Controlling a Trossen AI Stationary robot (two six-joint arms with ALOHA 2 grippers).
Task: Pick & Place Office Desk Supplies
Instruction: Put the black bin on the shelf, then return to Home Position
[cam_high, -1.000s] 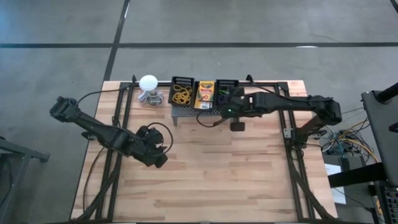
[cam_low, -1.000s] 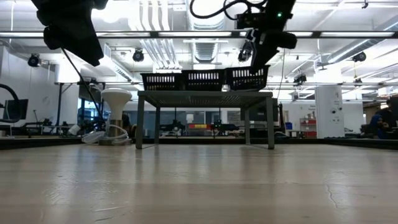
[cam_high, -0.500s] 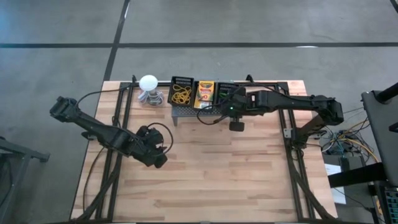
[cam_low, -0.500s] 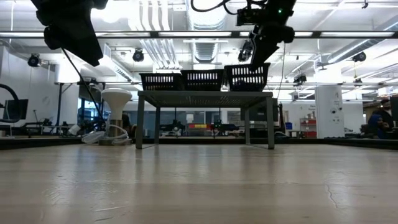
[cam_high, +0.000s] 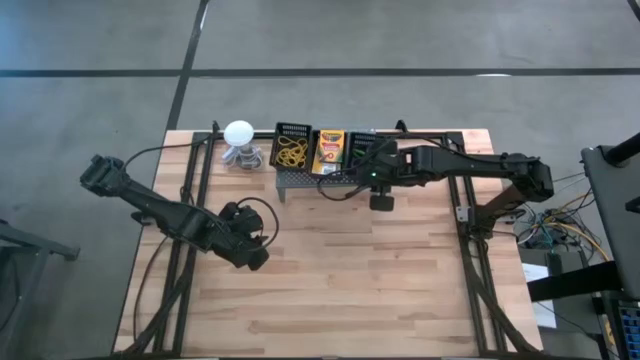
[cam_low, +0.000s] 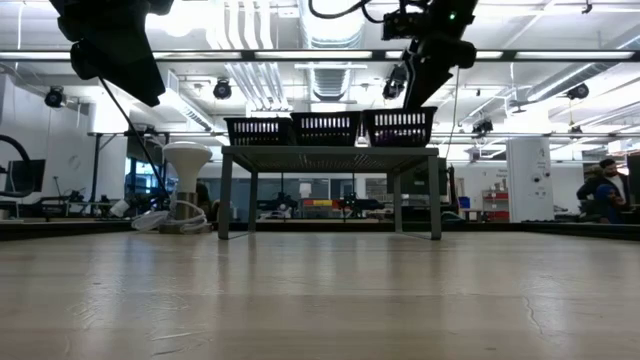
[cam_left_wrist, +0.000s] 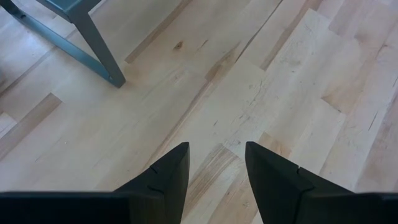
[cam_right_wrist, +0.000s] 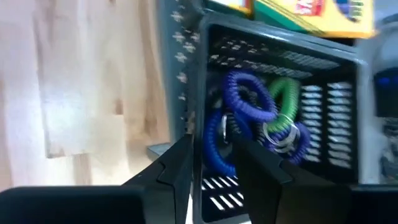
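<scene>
The right gripper (cam_right_wrist: 208, 165) hangs over the black basket (cam_right_wrist: 339, 93) on the grey stand (cam_high: 300, 180) — fingers slightly parted, empty — above blue, purple and green coil loops (cam_right_wrist: 258, 118). The left gripper (cam_left_wrist: 216, 171), open and empty, waits over bare table (cam_left_wrist: 280, 81).

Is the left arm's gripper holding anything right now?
No, the left gripper has its jaws apart over the bare wooden table, with nothing between them.
</scene>
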